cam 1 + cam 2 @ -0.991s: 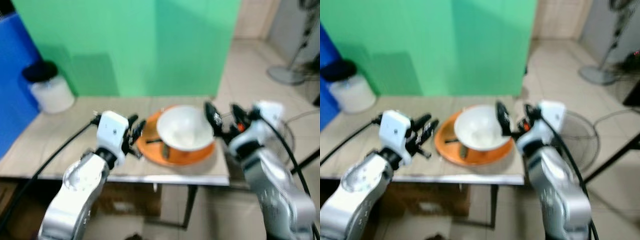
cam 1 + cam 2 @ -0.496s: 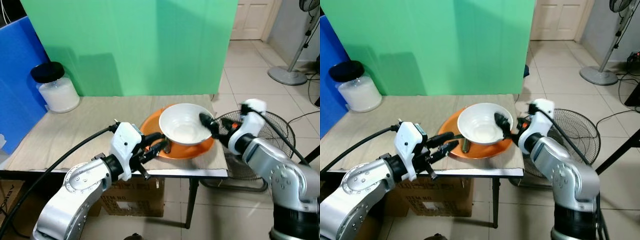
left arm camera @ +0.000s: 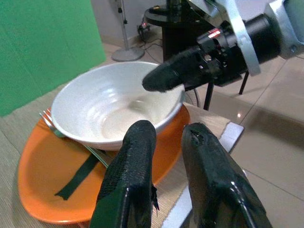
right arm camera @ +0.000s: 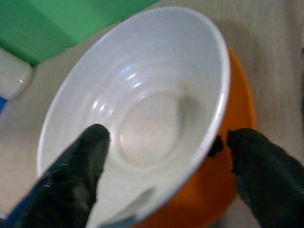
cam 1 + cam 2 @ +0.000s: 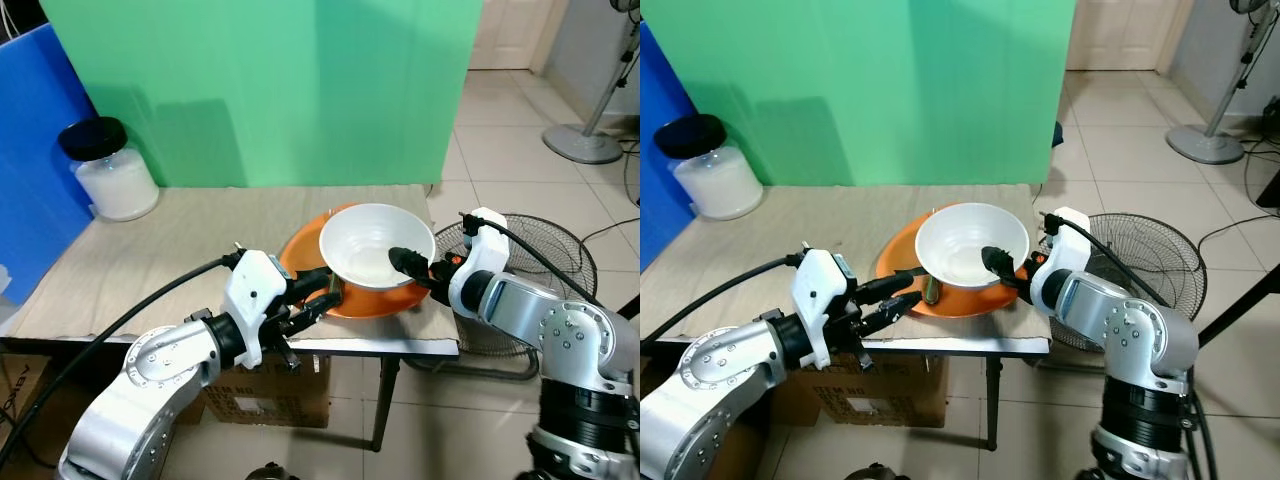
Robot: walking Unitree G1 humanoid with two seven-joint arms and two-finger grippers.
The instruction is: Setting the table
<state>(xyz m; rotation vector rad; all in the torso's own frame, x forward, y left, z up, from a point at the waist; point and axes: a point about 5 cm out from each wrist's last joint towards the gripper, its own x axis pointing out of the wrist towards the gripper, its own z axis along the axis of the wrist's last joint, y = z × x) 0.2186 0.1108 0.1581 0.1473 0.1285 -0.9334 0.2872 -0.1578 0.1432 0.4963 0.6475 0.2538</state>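
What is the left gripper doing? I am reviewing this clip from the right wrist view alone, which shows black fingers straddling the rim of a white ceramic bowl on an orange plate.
Observer: The left gripper is at the near-left rim of the round orange plate, fingers slightly apart, holding nothing.
Operator: Anything else on that plate?
Observer: Yes, a metal fork with a dark handle lies on it, beside the white ceramic bowl.
Operator: Where on the table is all this?
Observer: Near the front right corner of the cloth-covered table; a black-lidded glass jar stands at the far left.
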